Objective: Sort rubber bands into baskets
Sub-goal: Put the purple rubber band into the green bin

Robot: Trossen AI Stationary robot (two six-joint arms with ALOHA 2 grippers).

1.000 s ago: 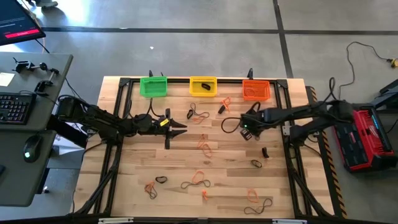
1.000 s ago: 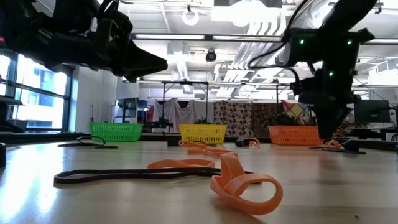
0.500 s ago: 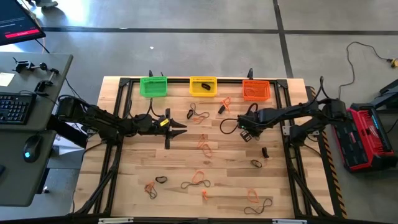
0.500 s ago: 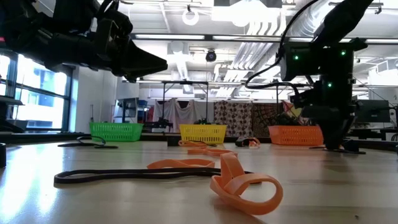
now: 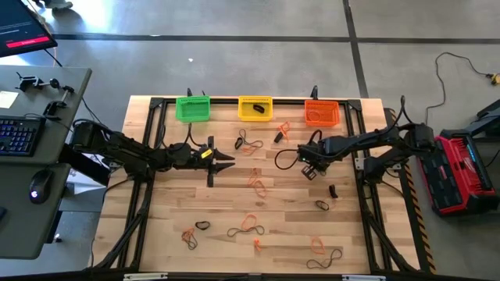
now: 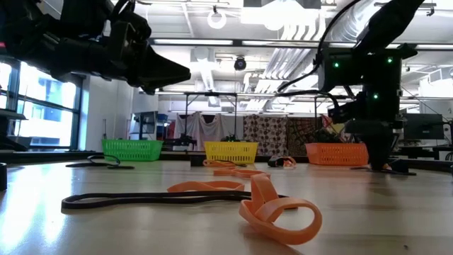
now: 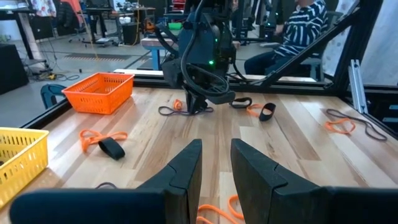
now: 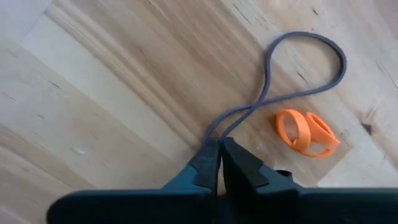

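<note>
Lowered and newly clenched, the right hand (image 8: 219, 155) is pinching the dark rubber band (image 8: 292, 68) on the desk (image 5: 234, 203) near the orange basket (image 5: 321, 112), needing a straight, slow lift.

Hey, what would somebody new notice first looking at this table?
Three small plastic lattice baskets along the far edge: green basket, yellow basket, orange basket. Orange and dark thin rubber bands litter the wooden table. Near the orange basket, the right end effector pinches a long dark rubber band.
</note>
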